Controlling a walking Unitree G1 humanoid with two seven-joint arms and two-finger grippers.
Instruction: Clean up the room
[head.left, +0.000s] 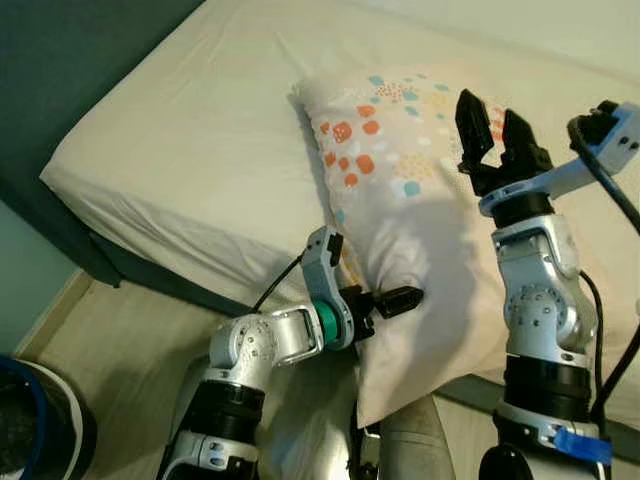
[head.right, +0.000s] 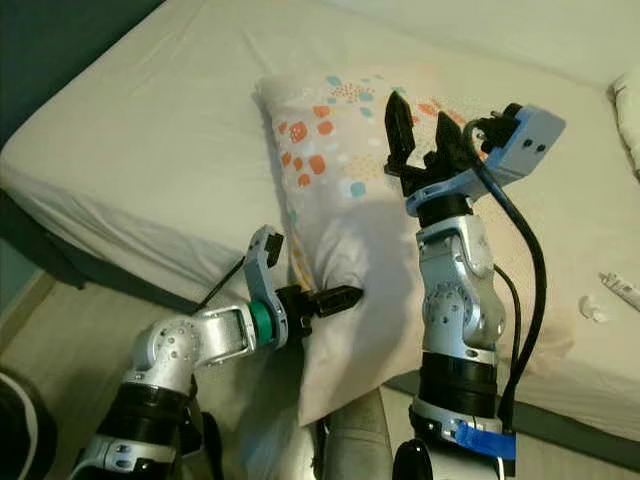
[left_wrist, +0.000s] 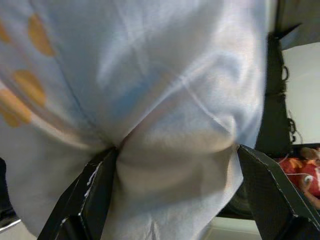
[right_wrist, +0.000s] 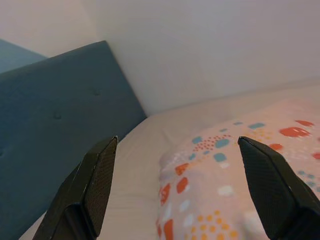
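A pale pillow (head.left: 400, 180) with orange and blue spots lies on the bed (head.left: 180, 150), its lower end hanging past the bed's near edge. My left gripper (head.left: 385, 300) is at that lower end, pushed into the side of the pillow. In the left wrist view its fingers (left_wrist: 85, 200) stand wide apart with bunched pillow fabric (left_wrist: 170, 150) filling the gap. My right gripper (head.left: 492, 110) is raised above the pillow's far part, open and holding nothing; the right wrist view looks past its fingertips (right_wrist: 95, 185) onto the pillow (right_wrist: 225, 200).
A dark blue headboard (right_wrist: 60, 115) stands at the bed's left end below a pale wall. A dark round bin (head.left: 40, 420) sits on the wooden floor at the lower left. Small white items (head.right: 610, 290) lie on the sheet to the right.
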